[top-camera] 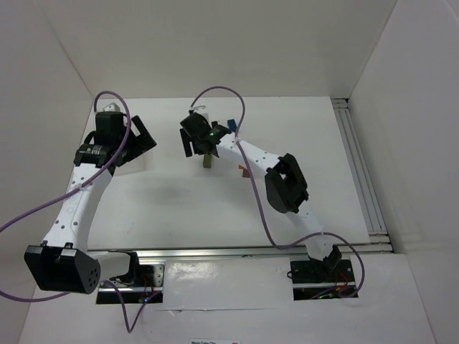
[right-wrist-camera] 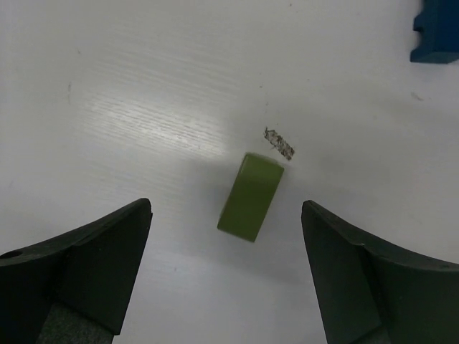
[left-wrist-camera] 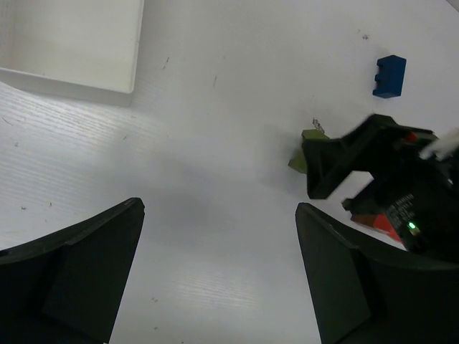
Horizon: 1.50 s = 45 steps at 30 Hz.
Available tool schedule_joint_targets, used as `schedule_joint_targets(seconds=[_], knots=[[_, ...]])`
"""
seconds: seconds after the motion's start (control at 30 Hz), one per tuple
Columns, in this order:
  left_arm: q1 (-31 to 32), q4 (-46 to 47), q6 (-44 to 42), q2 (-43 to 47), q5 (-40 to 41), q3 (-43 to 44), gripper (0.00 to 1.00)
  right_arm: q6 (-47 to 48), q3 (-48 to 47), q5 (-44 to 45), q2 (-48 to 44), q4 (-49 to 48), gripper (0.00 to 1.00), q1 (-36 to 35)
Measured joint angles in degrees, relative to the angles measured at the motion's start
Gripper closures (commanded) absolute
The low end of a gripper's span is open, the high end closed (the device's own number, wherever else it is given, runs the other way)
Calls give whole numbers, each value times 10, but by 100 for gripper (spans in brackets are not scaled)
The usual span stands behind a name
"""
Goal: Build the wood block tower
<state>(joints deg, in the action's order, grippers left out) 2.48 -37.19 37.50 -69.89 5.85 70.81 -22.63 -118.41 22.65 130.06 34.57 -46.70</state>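
Observation:
An olive green block (right-wrist-camera: 251, 196) rests on the white table just ahead of my right gripper (right-wrist-camera: 226, 206). That gripper is open, and neither finger touches the block. A blue block (right-wrist-camera: 436, 32) lies farther off to the right. From above, the right gripper (top-camera: 195, 143) hovers by the olive block (top-camera: 206, 161), with the blue block (top-camera: 231, 125) behind it and a red-orange block (top-camera: 244, 170) beside the arm. My left gripper (left-wrist-camera: 220, 208) is open over bare table. Its view shows the blue block (left-wrist-camera: 389, 75) and the olive block (left-wrist-camera: 303, 154), half hidden by the right gripper (left-wrist-camera: 358, 168).
A white tray (left-wrist-camera: 72, 43) lies at the top left of the left wrist view. A small scuff mark (right-wrist-camera: 280, 143) is on the table just beyond the olive block. White walls enclose the table, and a metal rail (top-camera: 362, 172) runs along its right edge.

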Motion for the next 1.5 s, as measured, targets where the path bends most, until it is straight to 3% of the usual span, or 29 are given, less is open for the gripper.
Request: schedule_joint_targets(seconds=[0.2,0.53,0.7,1.1,1.5], knots=[[-1,5,-2,-1,-13,-2,0,49,-100,-35,101,17,2,25],[-5,26,-3,-6,-28,-19,0,62,-153,-190,140,-21,0,115],[-5,29,-3,-6,-32,-23,0,62,-157,-243,164,-34,0,121],[-5,30,-12,-6,-35,-27,0,70,-97,-303,151,-54,0,107],[-5,30,-13,-5,-47,-34,0,73,76,-300,38,-61,0,86]])
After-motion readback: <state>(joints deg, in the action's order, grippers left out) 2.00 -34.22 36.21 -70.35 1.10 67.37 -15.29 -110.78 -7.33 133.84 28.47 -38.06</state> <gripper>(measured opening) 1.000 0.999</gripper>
